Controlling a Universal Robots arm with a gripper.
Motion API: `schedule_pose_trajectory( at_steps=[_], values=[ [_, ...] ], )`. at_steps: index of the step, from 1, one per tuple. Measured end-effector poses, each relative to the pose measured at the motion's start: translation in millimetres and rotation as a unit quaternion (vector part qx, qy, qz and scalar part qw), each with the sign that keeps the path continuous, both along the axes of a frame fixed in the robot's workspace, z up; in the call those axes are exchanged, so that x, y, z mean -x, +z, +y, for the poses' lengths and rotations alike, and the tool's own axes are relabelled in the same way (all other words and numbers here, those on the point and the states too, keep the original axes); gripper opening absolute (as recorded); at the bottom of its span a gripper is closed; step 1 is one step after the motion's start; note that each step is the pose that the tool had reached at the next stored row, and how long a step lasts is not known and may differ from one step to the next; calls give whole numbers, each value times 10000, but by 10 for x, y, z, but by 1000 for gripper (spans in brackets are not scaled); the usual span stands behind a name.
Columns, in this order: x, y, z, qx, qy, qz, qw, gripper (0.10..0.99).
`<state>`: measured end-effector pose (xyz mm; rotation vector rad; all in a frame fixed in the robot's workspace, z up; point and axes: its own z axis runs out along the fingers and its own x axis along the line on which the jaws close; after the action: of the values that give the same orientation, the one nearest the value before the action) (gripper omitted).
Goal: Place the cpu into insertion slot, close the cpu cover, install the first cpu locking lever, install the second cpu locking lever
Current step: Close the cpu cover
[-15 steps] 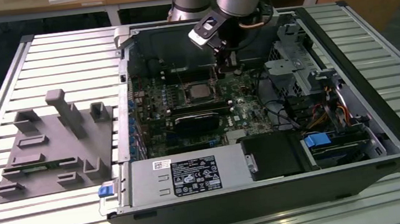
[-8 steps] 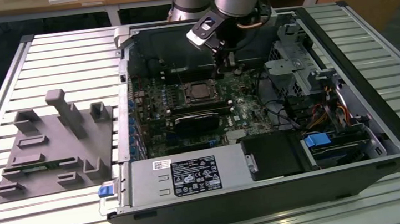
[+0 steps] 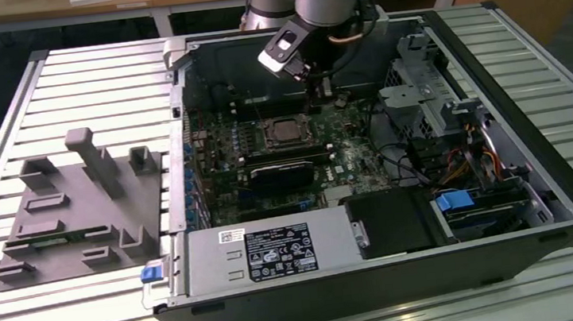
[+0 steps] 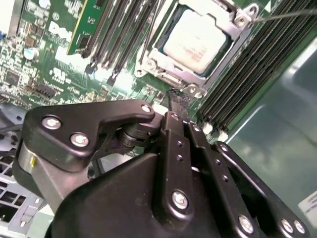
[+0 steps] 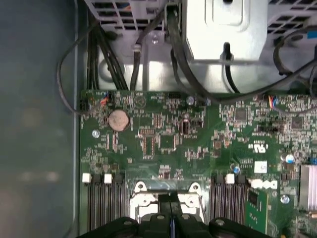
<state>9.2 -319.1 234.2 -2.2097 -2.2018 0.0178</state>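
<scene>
Black metal pincer (image 4: 177,101), clenched on nothing, hovers just beside the thin square silver metal cpu cover (image 4: 228,47); the dull silver-grey square cpu (image 4: 198,39) lies just beyond its tips.

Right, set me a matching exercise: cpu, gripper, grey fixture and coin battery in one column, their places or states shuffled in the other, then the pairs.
1 cpu
2 gripper
3 grey fixture
4 coin battery

A on the slatted table, at the exterior view's left
B shut, tip close by the cpu cover
C round and silver, on the green board
D seated inside the cpu cover's window

Pairs: 1-D, 2-B, 3-A, 4-C
</scene>
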Motion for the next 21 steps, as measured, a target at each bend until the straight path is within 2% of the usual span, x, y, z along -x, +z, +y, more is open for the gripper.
schedule_pose_trajectory(
  at_steps=[4, 10, 13, 15, 21],
  values=[
    [123, -12, -1, 2, 0, -58, 10000, 102],
    [342, -23, 0, 1, 1, -195, 9998, 102],
    [435, -27, 0, 1, 1, -250, 9997, 102],
    [477, -27, 0, 1, 0, -270, 9996, 102],
    [497, -4, 0, 1, 1, -277, 9996, 102]
  ],
)
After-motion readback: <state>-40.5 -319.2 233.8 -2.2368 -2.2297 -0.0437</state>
